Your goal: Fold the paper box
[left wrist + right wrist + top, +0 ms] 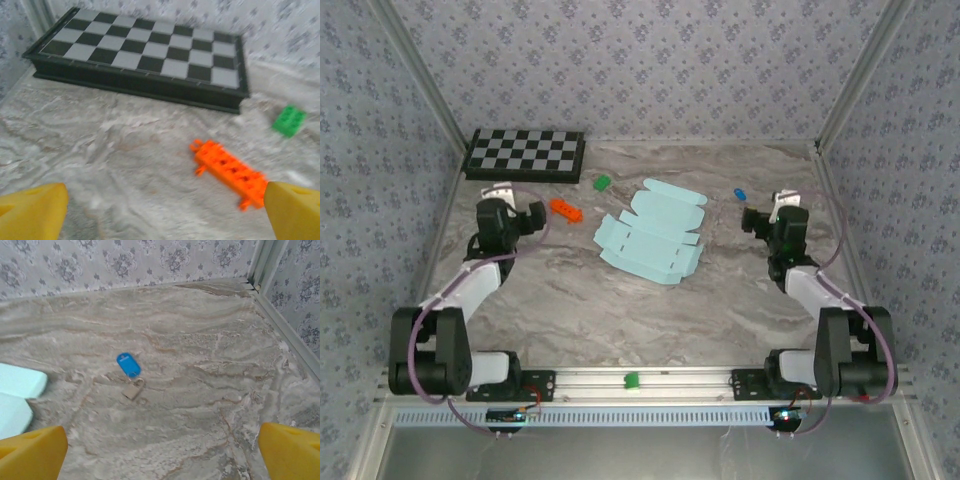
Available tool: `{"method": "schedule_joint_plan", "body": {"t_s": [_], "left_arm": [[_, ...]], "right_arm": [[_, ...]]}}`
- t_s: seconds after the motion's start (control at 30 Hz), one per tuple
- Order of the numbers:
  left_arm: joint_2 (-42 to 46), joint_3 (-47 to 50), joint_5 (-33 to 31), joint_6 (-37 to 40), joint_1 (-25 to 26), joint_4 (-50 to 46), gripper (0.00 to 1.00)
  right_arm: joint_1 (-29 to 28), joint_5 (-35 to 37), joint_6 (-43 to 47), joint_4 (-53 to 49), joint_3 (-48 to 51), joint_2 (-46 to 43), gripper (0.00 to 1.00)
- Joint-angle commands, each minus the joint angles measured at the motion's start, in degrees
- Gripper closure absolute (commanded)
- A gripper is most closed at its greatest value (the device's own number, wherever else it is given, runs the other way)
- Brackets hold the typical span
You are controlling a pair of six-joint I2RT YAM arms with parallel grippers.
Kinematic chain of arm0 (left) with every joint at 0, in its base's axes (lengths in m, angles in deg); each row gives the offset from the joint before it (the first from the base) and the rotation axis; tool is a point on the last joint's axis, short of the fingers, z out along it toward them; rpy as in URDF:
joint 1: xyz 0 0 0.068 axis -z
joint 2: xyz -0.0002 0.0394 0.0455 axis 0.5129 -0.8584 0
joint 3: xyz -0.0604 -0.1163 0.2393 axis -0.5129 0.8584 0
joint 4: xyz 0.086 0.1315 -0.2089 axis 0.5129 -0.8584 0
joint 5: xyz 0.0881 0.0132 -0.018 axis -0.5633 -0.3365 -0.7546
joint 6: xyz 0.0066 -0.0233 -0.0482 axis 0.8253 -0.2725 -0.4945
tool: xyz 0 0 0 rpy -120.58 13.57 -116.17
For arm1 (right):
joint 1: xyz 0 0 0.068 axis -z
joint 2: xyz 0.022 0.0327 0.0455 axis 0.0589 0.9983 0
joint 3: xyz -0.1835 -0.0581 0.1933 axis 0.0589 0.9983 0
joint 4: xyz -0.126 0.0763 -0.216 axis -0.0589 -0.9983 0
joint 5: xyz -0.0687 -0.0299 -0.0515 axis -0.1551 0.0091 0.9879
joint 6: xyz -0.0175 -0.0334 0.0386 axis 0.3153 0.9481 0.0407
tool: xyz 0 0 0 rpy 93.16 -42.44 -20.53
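folding is judged not to have been begun. the pale aqua-blue die-cut card paper box [650,232] is seen lying flat and unfolded at the middle of the top frame, on the grey marbled desk [620,310]. its flaps and tabs are spread out and no wall is raised, as far as can be told. the left claw [161,212] is released, its yellow fingertips [30,207] set wide apart at the lower corners of the left wrist frame with nothing between them. an orange studded plastic block [230,175] lies ahead of it. the right claw [162,452] is likewise released and empty, and rounded corners of the card are seen at the left edge of its frame. both claws are kept well apart from the sheet. every crease, the raising of the walls and the tucking of the tabs are judged to be left.
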Motion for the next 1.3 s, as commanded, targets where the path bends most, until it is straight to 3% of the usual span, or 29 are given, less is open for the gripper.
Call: {"method": "schedule_joint_plan", "body": {"t_s": [0.0, 0.13, 0.3, 0.53, 0.67, 0.73, 0.87, 1.07, 1.27], "left_arm": [[0.59, -4.06, 4.20, -9.14, 3.88, -12.35, 0.01], [-3.25, -10.40, 5.66, -8.58, 12.36, -16.77, 0.09], [-13.02, -22.19, 11.08, -9.48, 18.60, -23.90, 0.39], [-25.05, -32.23, 18.09, -10.36, 22.43, -27.60, 0.85], [-29.96, -34.82, 20.17, -9.88, 23.32, -28.88, 0.98], [-31.46, -35.08, 20.38, -9.78, 23.95, -28.99, 1.00], [-33.64, -34.06, 19.83, -10.13, 24.59, -28.65, 1.00], [-36.61, -32.98, 19.68, -10.22, 25.87, -29.73, 1.00], [-36.89, -30.67, 19.43, -11.59, 28.45, -29.53, 1.00]], "right_arm": [[-2.25, -0.25, -8.42, -18.10, -6.31, -0.31, 0.00], [-7.08, -7.10, -12.25, -23.71, -13.21, 3.35, 0.00], [-17.59, -6.37, -13.03, -23.48, -17.53, 7.63, 0.03], [-25.40, -10.78, -16.14, -21.40, -18.91, 13.36, 0.29], [-27.64, -10.48, -17.95, -21.66, -18.85, 16.09, 0.50], [-27.99, -11.15, -18.76, -21.54, -18.52, 17.34, 0.62], [-28.01, -12.02, -19.24, -21.20, -17.75, 19.50, 0.77], [-27.49, -12.48, -19.55, -22.35, -17.51, 23.09, 0.85], [-26.94, -9.07, -20.71, -24.39, -17.24, 24.50, 0.87]]}}
